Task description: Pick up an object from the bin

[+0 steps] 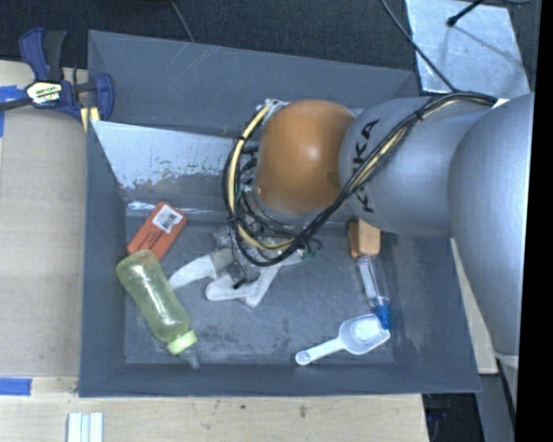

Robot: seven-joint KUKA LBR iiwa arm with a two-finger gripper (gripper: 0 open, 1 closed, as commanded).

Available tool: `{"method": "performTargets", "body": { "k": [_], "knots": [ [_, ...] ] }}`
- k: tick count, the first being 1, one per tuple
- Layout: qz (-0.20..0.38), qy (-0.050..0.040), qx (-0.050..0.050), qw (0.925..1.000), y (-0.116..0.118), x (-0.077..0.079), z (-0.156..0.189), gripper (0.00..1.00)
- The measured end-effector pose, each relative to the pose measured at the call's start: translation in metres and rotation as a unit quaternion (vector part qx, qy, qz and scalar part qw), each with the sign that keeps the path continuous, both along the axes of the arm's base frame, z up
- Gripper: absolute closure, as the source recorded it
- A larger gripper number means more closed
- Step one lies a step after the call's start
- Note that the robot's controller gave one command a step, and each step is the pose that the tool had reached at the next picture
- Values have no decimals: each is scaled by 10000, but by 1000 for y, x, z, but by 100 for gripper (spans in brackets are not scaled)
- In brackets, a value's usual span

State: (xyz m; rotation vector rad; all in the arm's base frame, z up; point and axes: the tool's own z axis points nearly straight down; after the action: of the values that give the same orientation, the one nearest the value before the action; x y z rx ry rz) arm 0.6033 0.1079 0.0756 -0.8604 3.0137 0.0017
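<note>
Gripper (239,260) low over a crumpled white cloth (253,291).
We judge the cloth, directly beneath it and clear of the nearby bottle (156,302), the likely pick; whether it is clenched we cannot tell.

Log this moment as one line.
gripper | low over white crumpled piece, centre of bin | beside: yellow-green bottle, orange block | grip: unconfirmed

One camera looks steeply down into the bin (266,84), arm (429,169) entering from right.
</note>
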Motion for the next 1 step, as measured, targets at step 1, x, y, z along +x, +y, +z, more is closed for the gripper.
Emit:
{"method": "performTargets", "body": {
  "k": [1],
  "knots": [
    [-5,-2,2,10000,0,0,2,100]
  ]
}}
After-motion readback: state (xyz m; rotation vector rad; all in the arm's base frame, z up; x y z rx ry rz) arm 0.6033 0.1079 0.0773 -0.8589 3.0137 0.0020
